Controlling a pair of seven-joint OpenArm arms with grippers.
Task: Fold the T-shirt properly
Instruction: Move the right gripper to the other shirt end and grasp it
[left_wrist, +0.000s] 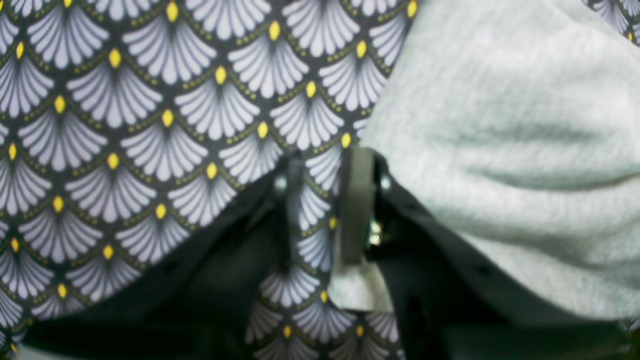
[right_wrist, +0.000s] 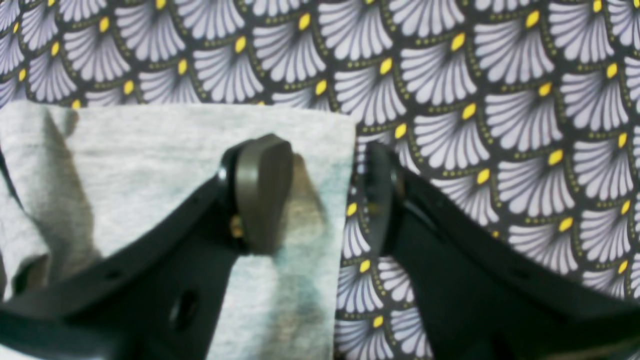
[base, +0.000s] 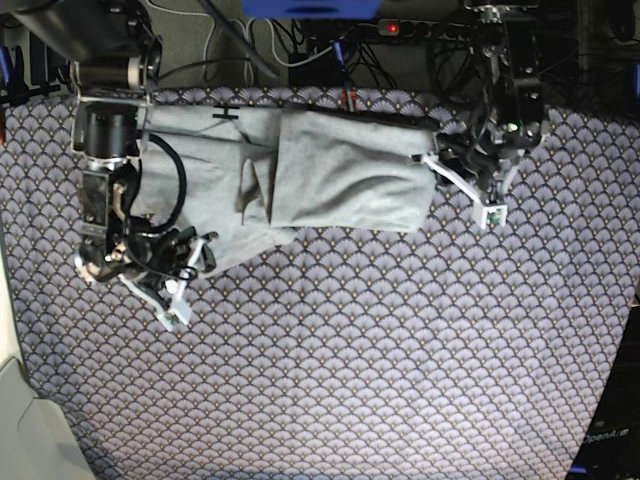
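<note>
At the base view's left, the right tool (base: 180, 262) stands with jaws spread wide over the T-shirt's (base: 340, 170) lower corner, one finger (right_wrist: 262, 192) above cloth, the other beside its edge. The T-shirt lies partly folded across the counter's (base: 380, 350) far side. Rightward, the left tool (base: 440, 160) hovers over its edge.

The T-shirt (right_wrist: 165, 150) is soft grey cotton-like cloth, matt, with a fine heathered knit. The tablecloth (left_wrist: 150, 125) is smooth printed fabric. The gripper fingers (right_wrist: 262, 192) look like matt black plastic with dull rubbery pads.
</note>
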